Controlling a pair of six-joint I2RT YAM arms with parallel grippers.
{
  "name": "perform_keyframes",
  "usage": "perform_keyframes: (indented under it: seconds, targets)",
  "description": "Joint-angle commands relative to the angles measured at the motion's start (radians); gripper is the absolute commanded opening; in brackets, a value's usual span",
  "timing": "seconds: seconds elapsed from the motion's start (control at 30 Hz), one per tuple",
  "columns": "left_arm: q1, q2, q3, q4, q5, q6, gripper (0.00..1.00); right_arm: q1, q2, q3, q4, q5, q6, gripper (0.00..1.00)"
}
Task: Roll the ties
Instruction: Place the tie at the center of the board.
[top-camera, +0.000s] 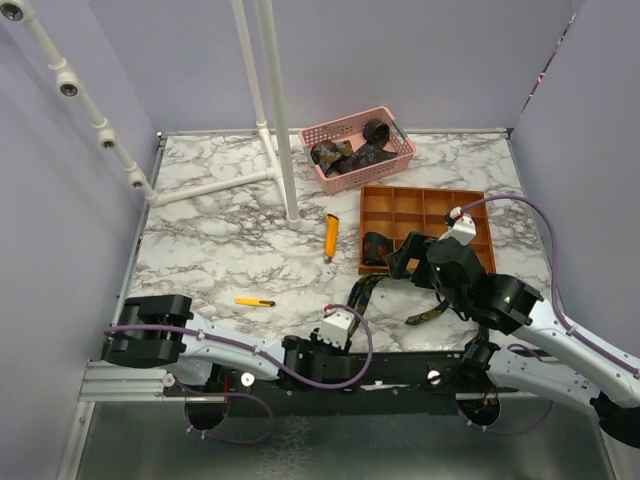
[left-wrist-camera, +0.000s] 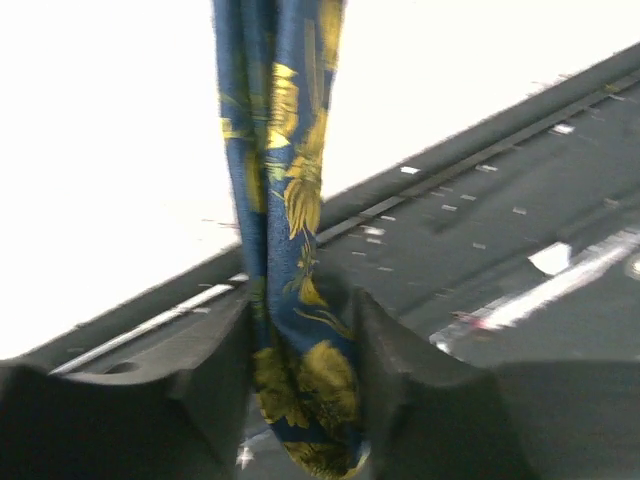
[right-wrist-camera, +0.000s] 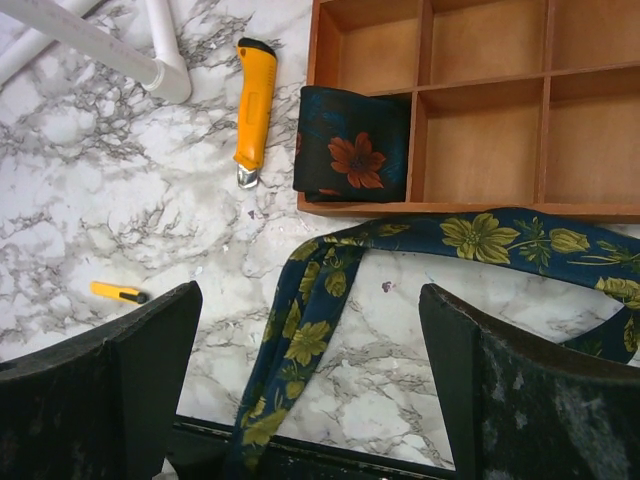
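A navy tie (left-wrist-camera: 290, 200) with yellow-green flowers hangs folded between my left gripper's (left-wrist-camera: 305, 370) fingers, which are shut on it at the table's near edge (top-camera: 349, 313). The same tie (right-wrist-camera: 310, 330) runs up over the marble, bends, and trails right along the tray's front (top-camera: 425, 312). My right gripper (right-wrist-camera: 310, 292) hovers open above it with nothing held, just in front of the tray's near-left corner (top-camera: 405, 258). A rolled dark tie (right-wrist-camera: 352, 145) with an orange-brown flower sits in a tray compartment (top-camera: 375, 245). More dark ties (top-camera: 350, 155) lie in the pink basket.
The orange wooden tray (top-camera: 440, 215) has several compartments. The pink basket (top-camera: 365, 176) stands behind it. An orange-yellow utility knife (top-camera: 331, 236) lies left of the tray, and a small yellow cutter (top-camera: 254, 301) lies further left. A white pipe frame (top-camera: 280, 130) rises at the back.
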Motion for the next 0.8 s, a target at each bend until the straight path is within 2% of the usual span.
perform_keyframes:
  seconds: [0.0, 0.07, 0.2, 0.37, 0.5, 0.6, 0.7, 0.73, 0.77]
  targets:
    - [0.074, -0.115, -0.041, -0.162, -0.109, -0.059, 0.35, 0.000, 0.006, -0.013, 0.015, -0.008, -0.014, 0.94]
    - [0.124, -0.162, -0.027, -0.239, -0.158, -0.057, 0.23, -0.001, 0.008, -0.021, 0.021, -0.008, -0.014, 0.94]
    - [0.255, -0.258, -0.029, -0.302, -0.203, 0.009, 0.11, -0.001, 0.004, -0.062, 0.042, -0.002, -0.015, 0.94]
    - [0.473, -0.351, -0.038, -0.366, -0.252, 0.073, 0.10, -0.001, 0.017, -0.098, 0.036, 0.023, 0.013, 0.94]
    - [0.655, -0.403, -0.062, -0.355, -0.215, 0.156, 0.10, -0.001, 0.022, -0.110, 0.026, 0.034, 0.044, 0.94]
    - [0.758, -0.413, -0.087, -0.319, -0.184, 0.185, 0.14, 0.000, 0.021, -0.108, 0.022, 0.036, 0.046, 0.94]
    - [0.830, -0.383, -0.071, -0.303, -0.177, 0.191, 0.25, -0.001, 0.025, -0.094, 0.011, 0.041, 0.040, 0.94]
    - [0.847, -0.372, -0.063, -0.300, -0.179, 0.195, 0.32, -0.001, 0.026, -0.090, 0.007, 0.044, 0.040, 0.94]
    - [0.864, -0.356, -0.053, -0.300, -0.181, 0.204, 0.43, 0.000, 0.027, -0.088, 0.003, 0.046, 0.039, 0.94]
